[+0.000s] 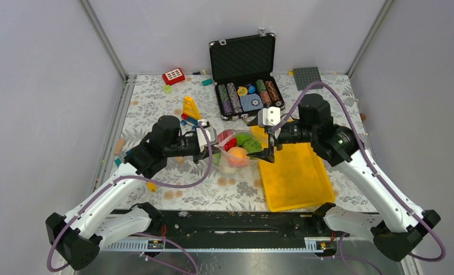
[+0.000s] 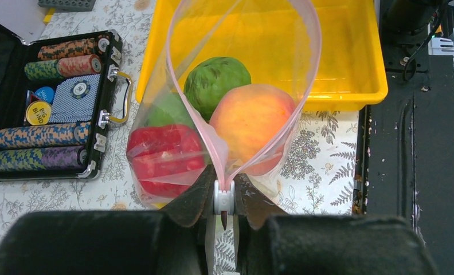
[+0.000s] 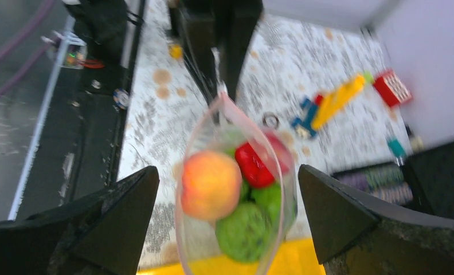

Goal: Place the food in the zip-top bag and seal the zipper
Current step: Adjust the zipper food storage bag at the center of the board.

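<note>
From above, the zip-top bag [image 1: 236, 150] lies between the left gripper [image 1: 212, 144] and the right gripper [image 1: 269, 150]. Left wrist: the left gripper is clamped on the end of the zipper [image 2: 318, 51]; just beyond it the food [image 2: 213, 83] sits in the gaping bag. Right wrist, blurred: the right gripper's jaws stand wide apart, with the bag ahead between them.

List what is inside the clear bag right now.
In the bag: a peach, a red piece and green pieces. Anything lying beneath them is covered, so I cannot tell.
</note>
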Controlling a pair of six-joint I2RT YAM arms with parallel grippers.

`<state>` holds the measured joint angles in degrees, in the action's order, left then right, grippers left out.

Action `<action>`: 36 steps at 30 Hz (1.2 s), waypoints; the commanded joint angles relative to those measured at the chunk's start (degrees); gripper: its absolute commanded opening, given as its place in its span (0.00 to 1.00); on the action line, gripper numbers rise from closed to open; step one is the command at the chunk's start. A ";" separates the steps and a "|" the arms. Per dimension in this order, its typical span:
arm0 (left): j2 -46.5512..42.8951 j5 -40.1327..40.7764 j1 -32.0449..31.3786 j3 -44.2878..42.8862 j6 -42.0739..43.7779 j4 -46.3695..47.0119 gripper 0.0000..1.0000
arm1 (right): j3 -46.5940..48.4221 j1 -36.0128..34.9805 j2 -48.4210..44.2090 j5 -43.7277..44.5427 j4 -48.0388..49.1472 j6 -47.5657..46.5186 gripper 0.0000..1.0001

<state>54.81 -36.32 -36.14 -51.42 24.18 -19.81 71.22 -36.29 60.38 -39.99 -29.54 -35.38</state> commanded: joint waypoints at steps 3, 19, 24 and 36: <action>-0.23 -1.50 0.30 -5.09 -0.45 0.97 0.00 | 9.09 -3.10 9.10 -18.30 2.08 -6.89 1.00; 0.64 0.66 0.19 -8.31 -1.33 -2.31 0.00 | 20.11 -12.10 25.02 2.83 -11.63 -14.70 0.93; 1.54 3.67 0.20 -9.04 -1.74 -3.24 0.00 | 18.48 -13.08 25.43 11.73 -12.21 -15.53 0.86; 2.43 5.91 0.25 -10.61 -3.45 -4.47 0.00 | 16.73 -13.10 24.14 19.08 -13.01 -13.26 0.55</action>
<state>57.93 -30.37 -35.64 -58.11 22.41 -29.67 88.84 -48.75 84.44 -26.11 -39.59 -49.04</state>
